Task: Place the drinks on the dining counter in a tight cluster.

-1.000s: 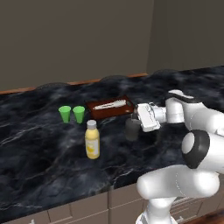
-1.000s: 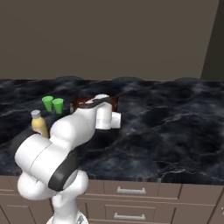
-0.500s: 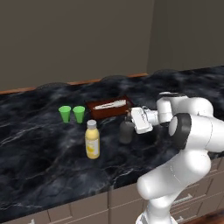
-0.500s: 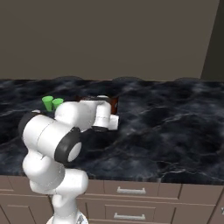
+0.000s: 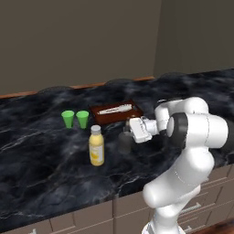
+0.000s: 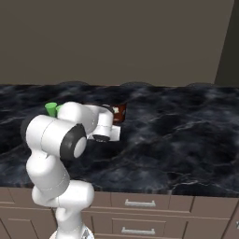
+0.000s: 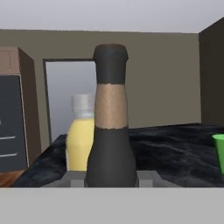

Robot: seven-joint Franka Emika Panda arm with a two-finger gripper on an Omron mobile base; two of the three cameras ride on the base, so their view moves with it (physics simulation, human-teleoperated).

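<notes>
My gripper point(image 5: 129, 135) is shut on the dark grey narrow-necked bottle point(image 5: 124, 140), held upright low over the dining counter point(image 5: 45, 164). In the hand view this bottle point(image 7: 110, 131), with a tan band on its neck, stands between my fingertips point(image 7: 146, 177). The yellow bottle point(image 5: 96, 146) with a pale grey cap stands upright on the counter just left of it. It shows close behind the dark one as the yellow bottle point(image 7: 80, 140) in the hand view. From the right base view, my arm hides both bottles, and the hand point(image 6: 105, 128) hangs over the counter point(image 6: 177, 140).
Two small green cups point(image 5: 67, 119) point(image 5: 82, 119) stand behind the yellow bottle, one of them at the hand view's right edge point(image 7: 219, 151). A brown tray point(image 5: 115, 112) with pale cutlery lies behind the gripper. The counter's front edge runs above beige drawers point(image 5: 82, 219).
The arm has carried the dark grey bottle to the left, nearer to the yellow bottle. The yellow bottle, cups and tray have stayed put.
</notes>
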